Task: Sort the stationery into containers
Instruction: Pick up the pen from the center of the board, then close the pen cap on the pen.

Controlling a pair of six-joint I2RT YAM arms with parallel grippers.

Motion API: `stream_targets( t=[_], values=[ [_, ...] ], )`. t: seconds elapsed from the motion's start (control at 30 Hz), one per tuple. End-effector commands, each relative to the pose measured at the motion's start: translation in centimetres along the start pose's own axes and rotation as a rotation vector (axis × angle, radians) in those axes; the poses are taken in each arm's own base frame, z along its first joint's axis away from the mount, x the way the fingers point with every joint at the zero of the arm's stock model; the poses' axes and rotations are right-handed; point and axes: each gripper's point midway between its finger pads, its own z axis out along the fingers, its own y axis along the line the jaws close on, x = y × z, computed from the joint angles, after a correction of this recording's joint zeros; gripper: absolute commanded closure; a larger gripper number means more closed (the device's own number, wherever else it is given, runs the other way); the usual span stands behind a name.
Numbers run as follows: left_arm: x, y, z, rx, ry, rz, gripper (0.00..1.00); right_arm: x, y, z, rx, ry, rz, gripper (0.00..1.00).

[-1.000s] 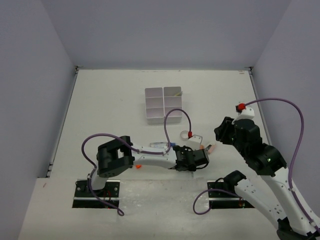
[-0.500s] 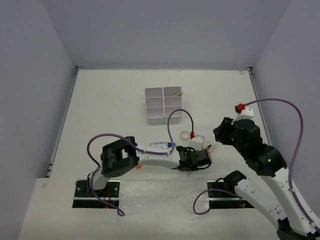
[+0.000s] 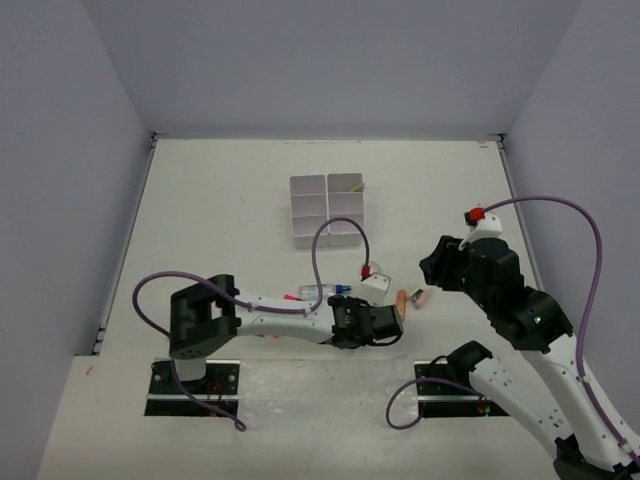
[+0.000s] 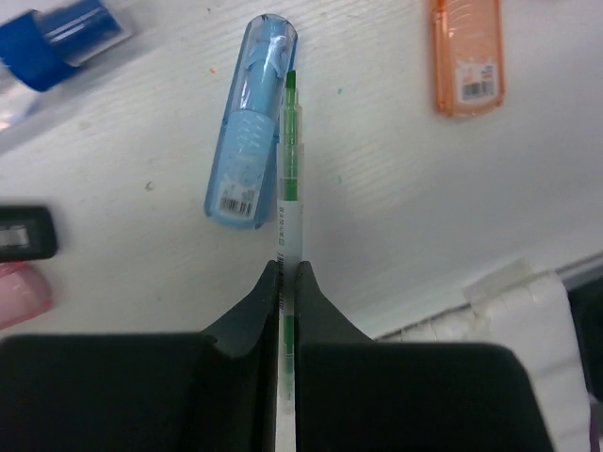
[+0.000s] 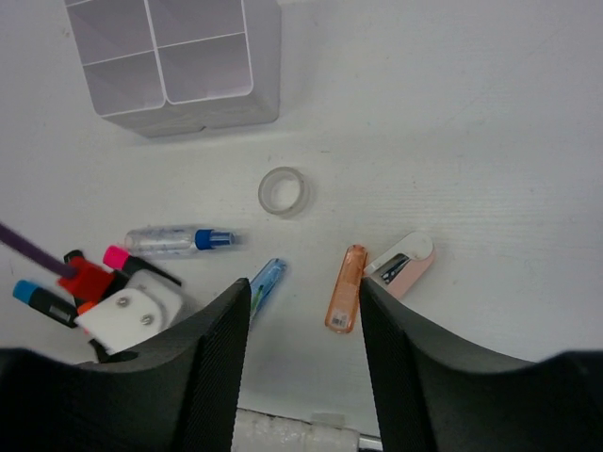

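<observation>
- White table (image 3: 220,200) is lying under both arms, grey walls rising around it.
- Left gripper (image 4: 289,275) is clamping a thin green pen (image 4: 291,188) close to the near edge.
- Light-blue stick (image 4: 247,132) is lying right alongside that pen; orange stick (image 4: 465,52) is sitting well apart.
- Right gripper (image 5: 301,287) is hovering above, fingers apart, gripping nothing.
- Pink eraser (image 5: 407,264) is lying just beside the orange stick.
- Blue-capped glue pen (image 5: 179,240) and pink-ended highlighter (image 5: 117,256) are crowding the left wrist.
- Tape ring (image 5: 284,191) is sitting between clutter and tray.
- White organiser tray (image 5: 217,108) is standing farthest.
</observation>
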Motion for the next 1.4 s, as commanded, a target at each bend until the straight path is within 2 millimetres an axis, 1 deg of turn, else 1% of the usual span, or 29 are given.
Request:
stream_targets(
  t=[0.0, 0.03, 0.1, 0.17, 0.2, 0.23, 0.27, 0.3, 0.33, 0.4, 0.43, 0.47, 0.5, 0.53, 0.57, 0.63, 0.67, 0.77, 0.87, 0.9, 0.93, 0.97, 1.0, 1.03, 1.07, 1.17, 1.23, 1.27, 1.37],
  values=[
    [-5.5, 0.9, -7.5, 0.087, -0.191, -0.018, 1.0, -0.7, 0.6, 0.3, -0.033, -0.012, -0.058, 0.44],
    [-5.9, 1.0, -8.4, 0.106, -0.209, -0.01, 1.0, -0.8, 0.8, 0.4, -0.043, -0.018, -0.072, 0.41],
    [-6.5, 1.9, -9.8, 0.126, -0.237, 0.023, 1.0, -0.5, 1.5, 0.6, -0.087, -0.006, -0.096, 0.38],
    [-6.7, 3.9, -11.6, 0.144, -0.273, 0.033, 1.0, -0.5, 2.7, 1.0, -0.152, -0.006, -0.133, 0.36],
    [-6.6, 4.4, -11.9, 0.14, -0.276, 0.035, 1.0, -0.5, 2.7, 1.1, -0.154, -0.006, -0.136, 0.36],
    [-6.7, 5.5, -12.7, 0.144, -0.292, 0.025, 1.0, -0.5, 2.7, 1.6, -0.133, 0.001, -0.082, 0.35],
    [-6.9, 7.1, -13.9, 0.153, -0.318, 0.007, 1.0, -0.4, 2.7, 2.2, -0.104, 0.009, -0.003, 0.34],
    [-6.9, 8.0, -14.7, 0.162, -0.334, -0.007, 1.0, 0.4, 2.5, 3.2, -0.067, 0.044, 0.056, 0.31],
    [-7.3, 8.8, -16.0, 0.19, -0.354, -0.016, 1.0, 1.7, 2.1, 4.1, -0.024, 0.09, 0.111, 0.29],
    [-7.2, 10.0, -17.1, 0.21, -0.368, -0.004, 1.0, 5.2, 0.7, 5.5, 0.111, 0.216, 0.102, 0.28],
    [-7.3, 10.7, -17.8, 0.213, -0.373, -0.004, 1.0, 6.2, -0.7, 5.6, 0.229, 0.239, 0.087, 0.27],
    [-7.3, 11.7, -18.4, 0.201, -0.376, 0.0, 1.0, 7.0, -1.6, 5.3, 0.332, 0.254, 0.072, 0.25],
    [-7.2, 12.6, -18.7, 0.182, -0.376, 0.007, 1.0, 7.9, -1.0, 5.4, 0.362, 0.287, 0.054, 0.23],
    [-7.2, 12.6, -18.8, 0.183, -0.377, 0.006, 1.0, 8.5, -1.3, 4.8, 0.376, 0.31, 0.018, 0.23],
    [-6.8, 13.9, -18.9, 0.144, -0.366, 0.022, 1.0, 10.1, -0.9, 4.7, 0.43, 0.373, 0.021, 0.22],
    [-6.8, 14.8, -19.2, 0.132, -0.378, 0.016, 1.0, 12.2, 0.2, 4.4, 0.432, 0.417, 0.097, 0.21],
    [-6.6, 15.2, -19.2, 0.128, -0.38, 0.016, 1.0, 13.3, 0.4, 4.3, 0.44, 0.435, 0.131, 0.21],
    [-6.3, 16.4, -19.2, 0.118, -0.396, 0.003, 1.0, 16.5, 0.0, 3.5, 0.491, 0.503, 0.238, 0.22],
    [-6.1, 17.2, -19.3, 0.124, -0.415, -0.014, 1.0, 18.9, -0.1, 2.5, 0.498, 0.557, 0.292, 0.27],
    [-6.1, 17.4, -19.3, 0.129, -0.422, -0.018, 1.0, 20.1, 0.1, 2.4, 0.485, 0.585, 0.308, 0.29],
    [-6.2, 17.4, -19.5, 0.138, -0.43, -0.026, 1.0, 20.6, 0.5, 2.3, 0.471, 0.601, 0.329, 0.31],
    [-6.3, 17.4, -19.7, 0.156, -0.436, -0.032, 1.0, 21.3, 0.4, 2.1, 0.484, 0.624, 0.349, 0.32],
    [-6.4, 17.3, -20.0, 0.168, -0.44, -0.032, 1.0, 22.1, -0.1, 1.8, 0.514, 0.646, 0.353, 0.33],
    [-6.4, 17.4, -20.1, 0.174, -0.444, -0.03, 1.0, 22.6, -0.6, 1.5, 0.542, 0.662, 0.347, 0.35],
    [-6.4, 17.4, -20.2, 0.176, -0.446, -0.033, 1.0, 22.8, -0.6, 1.3, 0.551, 0.673, 0.34, 0.37],
    [-6.4, 17.3, -20.2, 0.188, -0.447, -0.034, 1.0, 23.3, -0.3, 1.0, 0.559, 0.714, 0.32, 0.43],
    [-6.3, 17.2, -20.1, 0.187, -0.442, -0.03, 1.0, 23.7, -0.1, 0.9, 0.556, 0.738, 0.314, 0.45],
    [-6.2, 17.1, -20.0, 0.184, -0.435, -0.024, 1.0, 24.0, -0.3, 0.8, 0.581, 0.748, 0.303, 0.49],
    [-6.0, 16.9, -19.7, 0.186, -0.424, -0.018, 1.0, 24.5, -0.3, 1.1, 0.595, 0.748, 0.302, 0.54]
  ],
)
